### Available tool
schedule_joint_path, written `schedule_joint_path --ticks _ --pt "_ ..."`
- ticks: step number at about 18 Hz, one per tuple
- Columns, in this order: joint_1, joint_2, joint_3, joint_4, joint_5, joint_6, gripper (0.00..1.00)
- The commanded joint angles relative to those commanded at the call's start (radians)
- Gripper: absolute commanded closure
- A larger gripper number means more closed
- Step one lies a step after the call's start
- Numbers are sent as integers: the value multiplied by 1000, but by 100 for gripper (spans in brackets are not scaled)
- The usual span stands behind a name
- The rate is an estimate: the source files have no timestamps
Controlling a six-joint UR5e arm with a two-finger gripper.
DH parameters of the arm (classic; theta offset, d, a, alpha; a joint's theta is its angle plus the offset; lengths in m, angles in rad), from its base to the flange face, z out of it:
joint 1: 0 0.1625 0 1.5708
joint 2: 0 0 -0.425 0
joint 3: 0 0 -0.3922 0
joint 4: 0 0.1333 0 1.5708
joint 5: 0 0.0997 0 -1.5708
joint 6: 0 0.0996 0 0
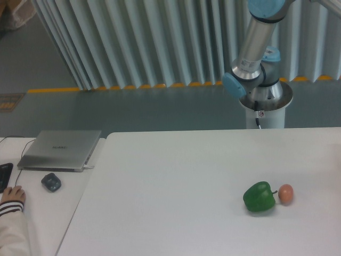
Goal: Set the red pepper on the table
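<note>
table [176,181]: big white top, mostly bare
green pepper [259,197]: sits right-front on the table, stem pointing at the orange ball
orange ball [286,193]: just beside the green pepper, on its right
red pepper: can't spot it anywhere in this view
arm [254,48]: only the base and lower links show behind the table's far edge, rest runs off the top
gripper: out of shot, so no clue what the fingers are doing
desk [37,208]: on the left, closed silver laptop [60,150], mouse [51,182], someone's hand [11,196] in a striped cuff
writing: small mark on the laptop lid, too blurry to read
</note>
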Motion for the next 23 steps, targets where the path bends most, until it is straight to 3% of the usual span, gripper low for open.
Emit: schedule_joint_path --ticks 11,13,15,18,19,20,21,23 --pt "3 -37 2 -5 9 -3 0" --pt "-2 -35 8 -9 15 -5 36" --pt "-9 -28 14 -27 28 -8 63" --pt "-26 -22 29 -51 41 -9 64" --pt "-31 -18 47 -89 41 -17 64" --pt "-41 -15 58 -113 40 -21 68" --pt "-49 -14 55 -118 40 -37 81" --pt "-45 -6 58 -121 38 -40 85"
